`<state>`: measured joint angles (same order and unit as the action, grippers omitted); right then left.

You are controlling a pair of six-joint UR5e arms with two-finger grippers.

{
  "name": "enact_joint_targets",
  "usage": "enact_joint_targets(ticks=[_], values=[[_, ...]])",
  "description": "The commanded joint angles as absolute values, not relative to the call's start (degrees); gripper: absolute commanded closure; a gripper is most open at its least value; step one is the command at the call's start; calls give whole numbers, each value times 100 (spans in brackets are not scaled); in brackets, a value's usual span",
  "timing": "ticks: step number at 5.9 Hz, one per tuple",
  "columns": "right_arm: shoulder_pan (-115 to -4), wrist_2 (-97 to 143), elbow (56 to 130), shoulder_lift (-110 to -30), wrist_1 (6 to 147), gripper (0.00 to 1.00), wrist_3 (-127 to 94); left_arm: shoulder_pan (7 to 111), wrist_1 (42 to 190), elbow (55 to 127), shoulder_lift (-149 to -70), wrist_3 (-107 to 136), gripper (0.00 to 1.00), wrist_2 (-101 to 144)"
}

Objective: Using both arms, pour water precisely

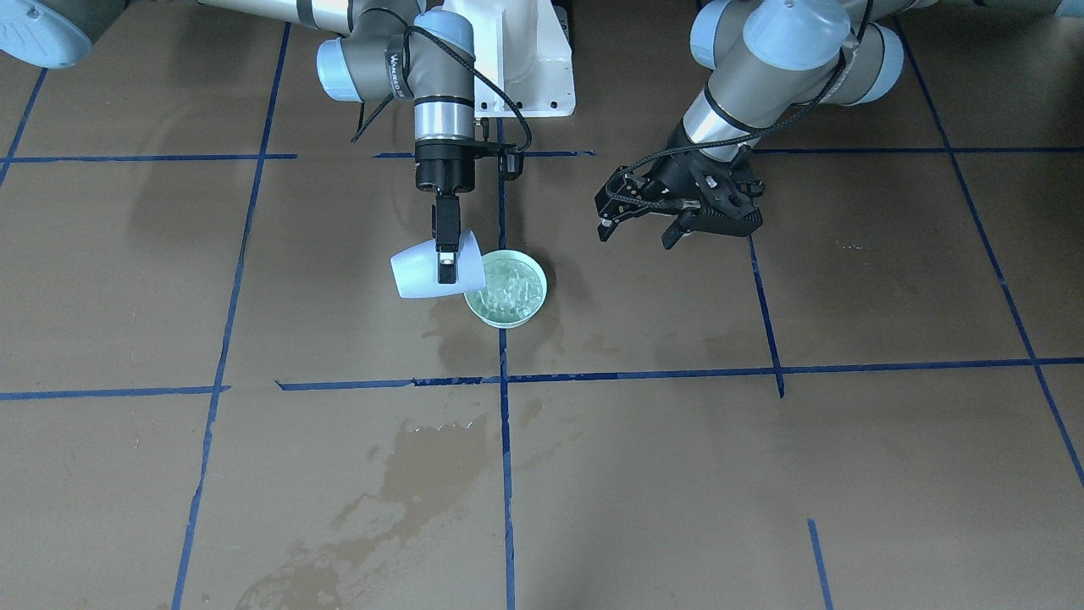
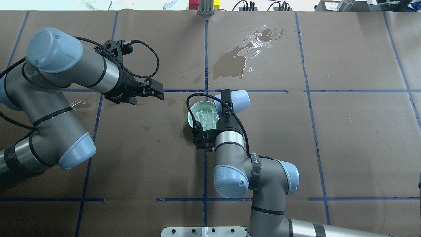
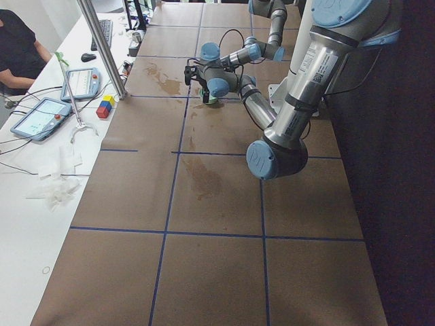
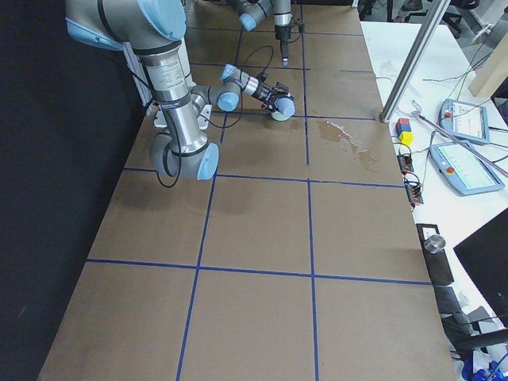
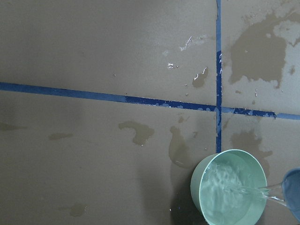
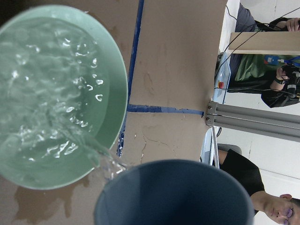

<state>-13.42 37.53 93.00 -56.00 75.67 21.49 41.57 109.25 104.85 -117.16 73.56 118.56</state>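
- Front-facing: one blue cup lies tipped in the right arm's jaws, which are clamped on its wall. Its mouth is over one green bowl, and the water ripples in the bowl, just beside those jaws.
- The left arm's jaws hang spread and empty, well apart from the bowl; wet patches mark the worktop.
- Overhead: the right wrist covers the bowl's near rim.
- Left wrist: the water runs thinly from the cup's lip into the bowl.
- Right wrist: two people show beyond the worktop's edge.
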Motion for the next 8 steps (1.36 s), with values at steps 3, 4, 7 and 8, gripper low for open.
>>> enact_joint_targets(ticks=[3,4,7,8], values=[[-1310,3612,9334,-5555,7779,100,1991,4148,10925,10477,-11707,7356,0,11856],[-1310,3638,9343,-5624,7770,100,847,4148,10925,10468,-11707,7356,0,11856],[-1388,3858,9343,-5861,6288,100,-23,4148,10916,10476,-11707,7365,0,11856],[-1380,3867,9343,-5888,6241,100,-1375,4148,10916,10477,-11707,7365,0,11856]])
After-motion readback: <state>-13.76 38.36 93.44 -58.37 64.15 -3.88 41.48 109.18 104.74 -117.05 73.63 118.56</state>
